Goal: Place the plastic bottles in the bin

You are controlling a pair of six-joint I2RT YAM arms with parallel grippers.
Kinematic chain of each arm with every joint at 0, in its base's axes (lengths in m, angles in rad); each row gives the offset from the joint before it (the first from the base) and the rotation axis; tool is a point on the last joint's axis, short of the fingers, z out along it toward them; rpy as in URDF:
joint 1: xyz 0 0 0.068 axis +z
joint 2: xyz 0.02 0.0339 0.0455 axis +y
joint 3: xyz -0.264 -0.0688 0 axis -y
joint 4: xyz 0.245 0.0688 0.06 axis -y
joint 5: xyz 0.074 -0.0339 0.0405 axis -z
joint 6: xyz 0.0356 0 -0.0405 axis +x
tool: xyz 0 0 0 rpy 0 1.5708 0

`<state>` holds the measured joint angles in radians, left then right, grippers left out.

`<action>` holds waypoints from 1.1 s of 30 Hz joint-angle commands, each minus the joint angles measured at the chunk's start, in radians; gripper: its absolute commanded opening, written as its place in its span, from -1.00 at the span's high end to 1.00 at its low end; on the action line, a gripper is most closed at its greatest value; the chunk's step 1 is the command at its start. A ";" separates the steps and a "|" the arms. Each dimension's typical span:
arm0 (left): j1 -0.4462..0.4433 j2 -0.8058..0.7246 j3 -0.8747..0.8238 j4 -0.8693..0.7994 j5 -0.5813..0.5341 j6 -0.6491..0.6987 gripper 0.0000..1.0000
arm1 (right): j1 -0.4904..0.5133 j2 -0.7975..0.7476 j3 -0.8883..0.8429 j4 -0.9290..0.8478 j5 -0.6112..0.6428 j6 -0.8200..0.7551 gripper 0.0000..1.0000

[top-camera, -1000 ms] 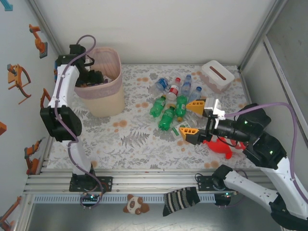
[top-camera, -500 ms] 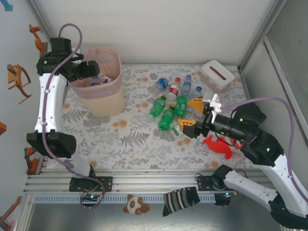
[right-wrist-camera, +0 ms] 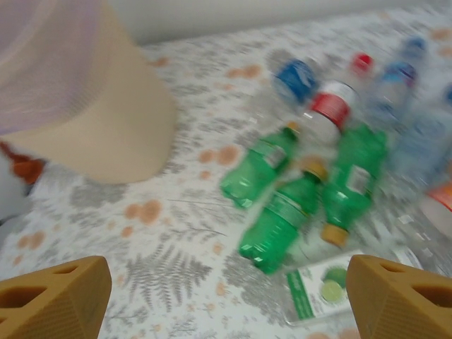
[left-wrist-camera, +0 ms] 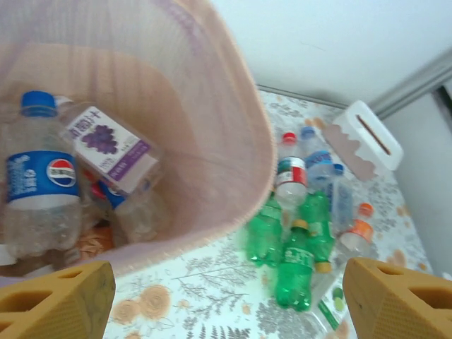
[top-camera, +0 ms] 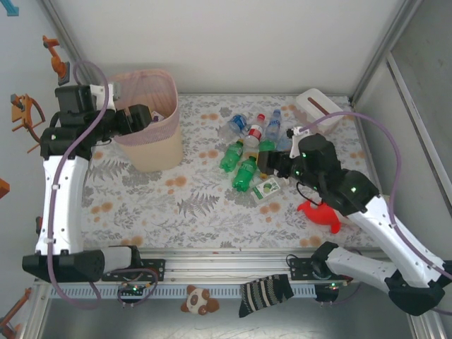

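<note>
The plastic bottles [top-camera: 251,152] lie in a loose heap on the far middle of the table, green ones nearest and clear ones behind. A few more are already inside the bin [top-camera: 152,152], among them a blue-capped clear bottle [left-wrist-camera: 35,176] and a purple-labelled bottle [left-wrist-camera: 106,145]. The bin stands in the far left corner, close to the side wall. Between bin and heap runs an open strip of floral table [top-camera: 198,205], and the near half is mostly bare.

The left gripper [top-camera: 135,117] hangs over the bin's left rim, jaws spread wide with nothing between them. The right gripper [top-camera: 267,161] sits well above the heap's near right edge, jaws also wide and empty. Its wrist view is blurred, but shows no contact with a bottle.

A clear bottle with a green-and-white label [top-camera: 268,188] lies just in front of the heap. A red toy [top-camera: 321,212] lies to its right, and a tissue box [top-camera: 319,109] stands near the far right corner.
</note>
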<state>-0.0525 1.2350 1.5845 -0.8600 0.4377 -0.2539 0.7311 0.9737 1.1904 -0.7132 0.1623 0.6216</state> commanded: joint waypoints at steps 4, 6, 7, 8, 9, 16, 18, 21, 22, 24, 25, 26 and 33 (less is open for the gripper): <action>-0.020 -0.100 -0.091 0.102 0.124 -0.032 -0.67 | 0.006 0.050 -0.070 -0.190 0.347 0.476 -0.72; -0.028 -0.125 -0.126 0.124 0.137 -0.042 -0.67 | 0.008 0.067 -0.088 -0.220 0.380 0.550 -0.71; -0.031 -0.137 -0.140 0.137 0.139 -0.049 -0.68 | 0.007 0.077 -0.094 -0.227 0.385 0.572 -0.71; -0.037 -0.149 -0.160 0.151 0.140 -0.060 -0.68 | 0.008 0.092 -0.102 -0.232 0.386 0.598 -0.71; -0.041 -0.158 -0.180 0.168 0.146 -0.068 -0.68 | 0.007 0.111 -0.106 -0.242 0.380 0.632 -0.71; -0.055 -0.183 -0.243 0.189 0.151 -0.076 -0.68 | 0.013 0.288 -0.102 -0.245 0.271 0.798 -0.71; -0.056 -0.189 -0.255 0.194 0.155 -0.078 -0.68 | 0.023 0.338 -0.104 -0.222 0.249 0.836 -0.71; -0.058 -0.201 -0.274 0.204 0.153 -0.079 -0.69 | 0.035 0.388 -0.115 -0.183 0.233 0.876 -0.71; -0.058 -0.207 -0.280 0.210 0.150 -0.077 -0.69 | 0.038 0.404 -0.118 -0.165 0.228 0.888 -0.71; -0.058 -0.216 -0.295 0.220 0.139 -0.076 -0.70 | 0.040 0.430 -0.123 -0.146 0.222 0.914 -0.71; -0.058 -0.219 -0.300 0.225 0.132 -0.076 -0.71 | 0.040 0.443 -0.124 -0.135 0.216 0.922 -0.71; -0.058 -0.222 -0.306 0.231 0.131 -0.079 -0.72 | 0.040 0.457 -0.124 -0.127 0.209 0.933 -0.71; -0.060 -0.206 -0.322 0.273 0.169 -0.095 -0.74 | 0.044 0.553 -0.132 -0.064 0.162 0.980 -0.72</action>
<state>-0.1059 1.0302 1.2682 -0.6277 0.5739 -0.3305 0.7685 1.4940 1.0695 -0.8055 0.3256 1.5387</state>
